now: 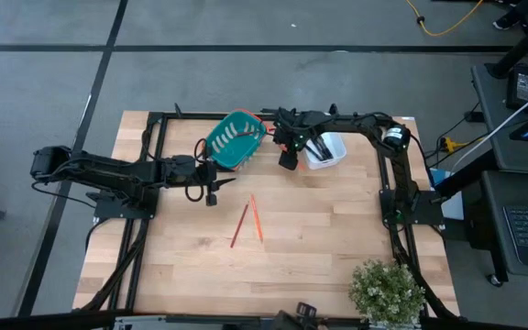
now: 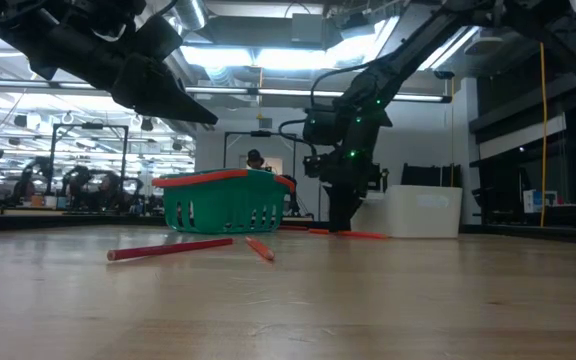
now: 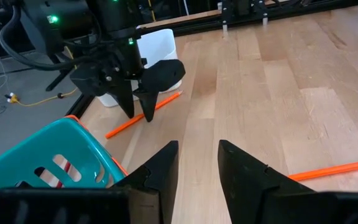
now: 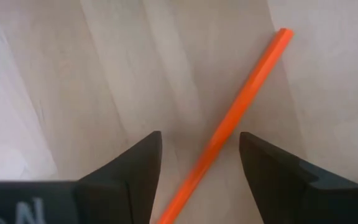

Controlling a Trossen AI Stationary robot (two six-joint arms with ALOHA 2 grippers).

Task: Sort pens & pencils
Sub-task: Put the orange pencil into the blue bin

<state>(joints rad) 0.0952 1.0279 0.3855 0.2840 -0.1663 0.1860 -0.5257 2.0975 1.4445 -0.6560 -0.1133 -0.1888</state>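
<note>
Right tool (image 4: 197, 155), at frame centre in the high view, straddles an orange pencil (image 4: 241, 109), part open; left tool (image 3: 197, 165) open, empty. No legible writing.

Two thin pencils, one red-brown (image 1: 238, 226) and one orange (image 1: 257, 218), lie flat on the wooden surface (image 1: 337, 247) near mid-frame, their upper ends close together, splaying downward. A third orange pencil (image 4: 229, 121) lies flat at upper centre. Black pens (image 1: 318, 147) lean inside the white bin (image 1: 335, 158).
</note>
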